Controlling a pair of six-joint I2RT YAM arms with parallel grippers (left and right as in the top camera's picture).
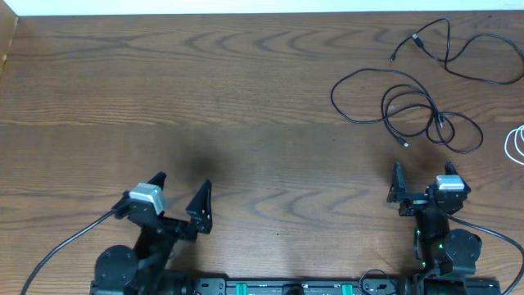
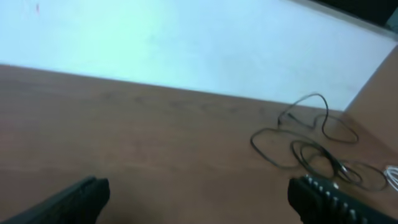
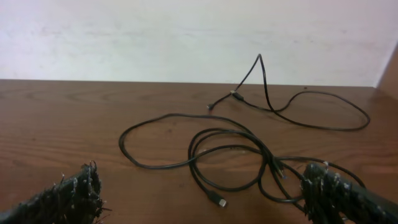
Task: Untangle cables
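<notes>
Cables [image 1: 440, 123] lie at the far right of the desk [image 1: 205, 82] in the overhead view: thin black cords in loose loops that cross one another in a small knot, with a separate black cord lying apart toward the far right corner. A white cable [image 1: 516, 146] shows only as a curved bit at the right edge, just beside the black loops. The left hand [image 1: 182, 184] sits at the near left, its two fingers spread wide and holding nothing, well apart from the cords. The right hand [image 1: 423, 176] sits at the near right, also spread wide and empty, near the closest black loop but not touching it.

From the left wrist, the left hand [image 2: 205, 199] shows as two dark fingertips at the bottom corners, far apart, with bare desk [image 2: 124, 137] between them. The cables [image 2: 326, 158] lie off to the right and farther away, and a sliver of the white cable [image 2: 392, 177] peeks in at the right edge.

From the right wrist, the right hand [image 3: 205, 199] has its fingers at the lower corners, wide apart and gripping nothing. The cables [image 3: 273, 165] lie straight ahead on the desk [image 3: 62, 112], overlapping loops with a small plug [image 3: 217, 201] at one loose end nearest the fingers; one strand rises in a peak off the wood farther back.
</notes>
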